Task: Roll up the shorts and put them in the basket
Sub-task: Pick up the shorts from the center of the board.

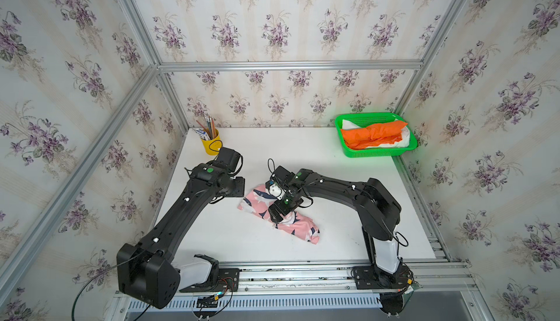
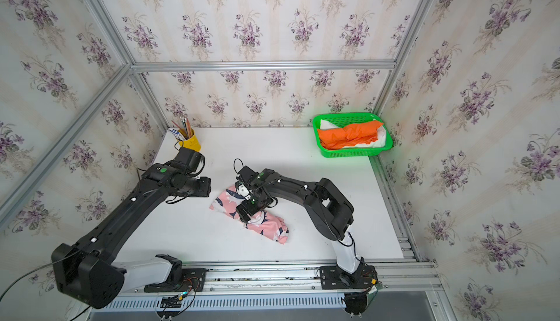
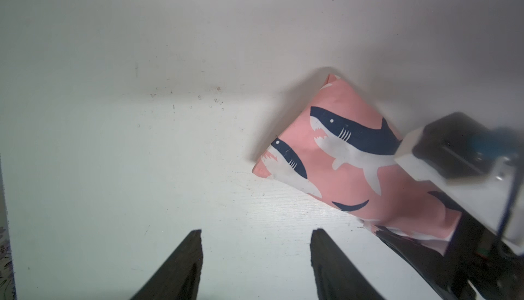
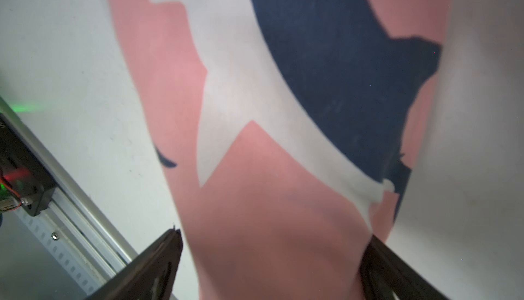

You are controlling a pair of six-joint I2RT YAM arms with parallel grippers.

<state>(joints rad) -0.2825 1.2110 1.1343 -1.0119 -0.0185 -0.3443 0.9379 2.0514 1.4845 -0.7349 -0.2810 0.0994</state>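
- The shark-print shorts [image 1: 300, 227] lie rolled at the middle of the surface [image 1: 318, 165]. In both top views the right arm's wrist hides the roll's middle.
- The right claw [image 4: 273, 234] is released, jaws wide astride the roll, which is blurred and cut off in the wrist view.
- The left claw [image 3: 256, 232] is released and empty, near the roll's end.
- The orange shorts [image 1: 375, 133] cover most of the white shorts [image 1: 404, 140] in the green basket [image 1: 372, 152].

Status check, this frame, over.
Left gripper open, empty. Right gripper open, astride rolled shark-print shorts. Orange shorts, white shorts in green basket. Nothing in the way.
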